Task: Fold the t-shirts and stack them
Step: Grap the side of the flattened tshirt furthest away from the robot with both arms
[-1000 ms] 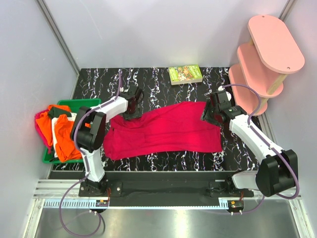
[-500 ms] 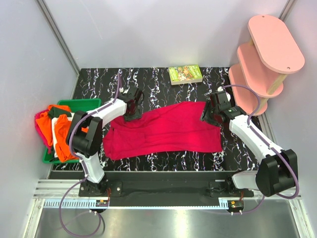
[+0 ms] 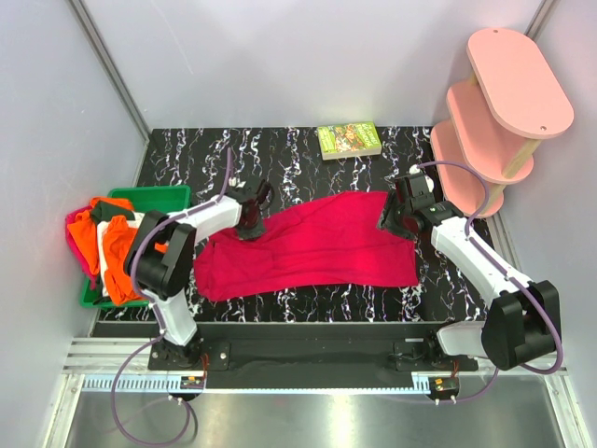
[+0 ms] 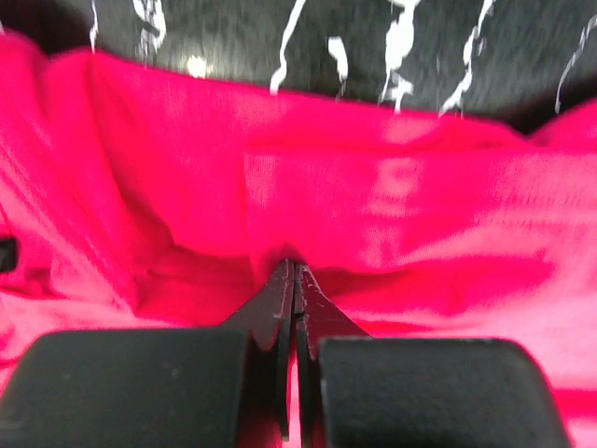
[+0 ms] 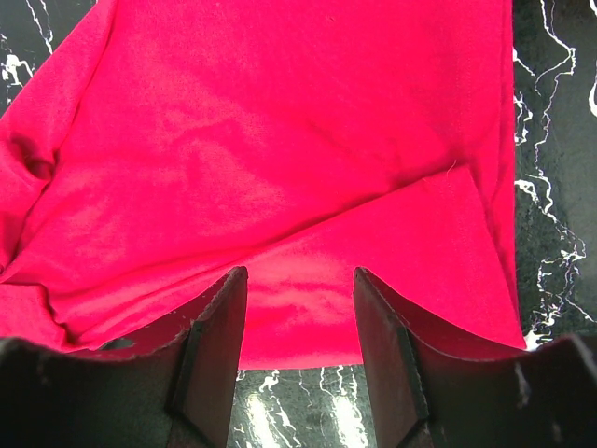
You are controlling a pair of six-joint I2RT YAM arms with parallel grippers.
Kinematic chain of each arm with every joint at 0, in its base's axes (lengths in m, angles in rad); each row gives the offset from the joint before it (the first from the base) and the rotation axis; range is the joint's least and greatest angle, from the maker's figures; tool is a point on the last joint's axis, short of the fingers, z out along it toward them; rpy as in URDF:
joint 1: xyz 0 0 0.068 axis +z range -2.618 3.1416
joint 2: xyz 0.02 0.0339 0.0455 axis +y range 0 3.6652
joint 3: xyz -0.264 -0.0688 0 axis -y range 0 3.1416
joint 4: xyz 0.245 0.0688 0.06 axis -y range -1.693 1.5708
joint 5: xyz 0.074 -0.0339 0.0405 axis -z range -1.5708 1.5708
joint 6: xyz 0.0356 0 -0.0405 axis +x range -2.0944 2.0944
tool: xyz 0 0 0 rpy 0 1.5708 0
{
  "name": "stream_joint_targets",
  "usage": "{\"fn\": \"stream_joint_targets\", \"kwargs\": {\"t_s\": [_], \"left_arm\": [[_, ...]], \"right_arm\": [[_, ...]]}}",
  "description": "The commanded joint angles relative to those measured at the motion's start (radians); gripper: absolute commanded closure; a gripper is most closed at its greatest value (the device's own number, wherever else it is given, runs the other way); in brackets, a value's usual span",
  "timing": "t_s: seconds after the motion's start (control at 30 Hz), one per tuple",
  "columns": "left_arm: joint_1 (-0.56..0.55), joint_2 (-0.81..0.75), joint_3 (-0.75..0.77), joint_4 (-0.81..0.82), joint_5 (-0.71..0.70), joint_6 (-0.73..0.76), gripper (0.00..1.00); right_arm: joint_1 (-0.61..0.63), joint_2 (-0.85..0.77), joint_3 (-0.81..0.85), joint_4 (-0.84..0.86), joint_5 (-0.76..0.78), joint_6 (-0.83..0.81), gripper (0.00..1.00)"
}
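A crimson-red t-shirt (image 3: 317, 247) lies spread across the black marbled table. My left gripper (image 3: 250, 224) is at its far left edge, shut, with a fold of the red cloth (image 4: 373, 187) pinched between the fingertips (image 4: 294, 271). My right gripper (image 3: 392, 217) is over the shirt's far right corner. Its jaws stand open just above the red cloth (image 5: 280, 121), astride the hem, with nothing held (image 5: 298, 280). More t-shirts (image 3: 117, 247), orange, white and pink, lie heaped at the left.
The heap sits in a green bin (image 3: 149, 194) on the table's left end. A small green-covered book (image 3: 349, 140) lies at the far edge of the table. A pink tiered shelf (image 3: 504, 103) stands at the far right, close behind the right arm.
The left gripper has closed from open onto the shirt's far left edge and shifted slightly toward the cloth. The right arm has hardly moved.
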Motion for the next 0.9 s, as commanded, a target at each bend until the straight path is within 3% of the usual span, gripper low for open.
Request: {"fn": "stream_joint_targets", "kwargs": {"t_s": [0.0, 0.4, 0.47, 0.5, 0.57, 0.63, 0.7, 0.87], "left_arm": [[-0.041, -0.097, -0.044, 0.011, 0.005, -0.007, 1.00], [-0.121, -0.142, -0.125, 0.006, -0.016, -0.041, 0.99], [-0.121, -0.170, -0.107, 0.009, -0.050, -0.037, 0.86], [-0.120, -0.197, -0.096, 0.009, -0.084, -0.034, 0.73], [-0.116, -0.213, -0.055, 0.011, -0.110, -0.018, 0.67], [-0.103, -0.211, -0.011, 0.006, -0.124, -0.008, 0.54], [-0.080, -0.196, 0.013, 0.000, -0.127, -0.004, 0.50], [-0.028, -0.107, 0.042, 0.004, -0.104, -0.011, 0.53]], "right_arm": [[0.007, -0.004, 0.007, 0.030, -0.006, 0.007, 0.43], [0.007, 0.004, 0.004, 0.037, -0.013, 0.012, 0.43], [0.007, 0.001, 0.005, 0.036, -0.013, 0.010, 0.43], [0.006, -0.001, 0.004, 0.036, -0.015, 0.010, 0.43], [0.007, -0.004, 0.004, 0.037, -0.012, 0.010, 0.43], [0.007, -0.007, 0.001, 0.037, -0.016, 0.010, 0.43], [0.007, -0.011, -0.001, 0.036, -0.015, 0.010, 0.43], [0.007, -0.022, -0.002, 0.034, -0.009, 0.007, 0.43]]}}
